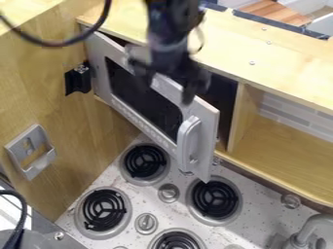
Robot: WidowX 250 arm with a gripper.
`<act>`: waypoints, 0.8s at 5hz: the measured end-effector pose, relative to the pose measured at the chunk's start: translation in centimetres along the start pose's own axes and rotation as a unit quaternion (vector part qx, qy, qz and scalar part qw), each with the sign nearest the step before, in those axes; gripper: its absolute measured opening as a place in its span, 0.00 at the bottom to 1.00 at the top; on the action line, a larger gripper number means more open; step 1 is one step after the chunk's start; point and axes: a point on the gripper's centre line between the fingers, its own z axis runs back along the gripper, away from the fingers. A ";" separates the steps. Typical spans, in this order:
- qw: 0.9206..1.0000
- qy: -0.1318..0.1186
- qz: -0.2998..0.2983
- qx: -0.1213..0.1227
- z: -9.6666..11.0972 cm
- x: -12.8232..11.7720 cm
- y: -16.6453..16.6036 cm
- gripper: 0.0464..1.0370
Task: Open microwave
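Note:
The black gripper (166,86) hangs from the top of the view over the upper edge of the microwave door, its fingers blurred but spread apart. Silver with a dark window, the microwave door (146,99) stands partly open, swung out from its left side. Its pale vertical handle (189,138) is on the lower right of the door, below the gripper and apart from it. Behind the door's right part shows the dark microwave interior (222,99). Whether the fingers touch the door's top edge cannot be told.
Below the door lies a stovetop (185,206) with several black coil burners and knobs. A wooden wall (39,97) with a metal holder (31,151) stands at left. An open wooden shelf (286,146) is at right, and a faucet (312,226) at lower right.

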 end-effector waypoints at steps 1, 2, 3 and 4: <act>1.000 -0.004 -0.025 -0.014 -0.8 2.3 -1.9 0.96; 0.998 0.006 -0.055 -0.035 -2.5 3.4 -3.3 0.96; 0.996 0.013 -0.069 -0.046 -3.8 3.8 -4.3 0.96; 0.994 0.019 -0.085 -0.062 -5.5 3.3 -5.2 0.96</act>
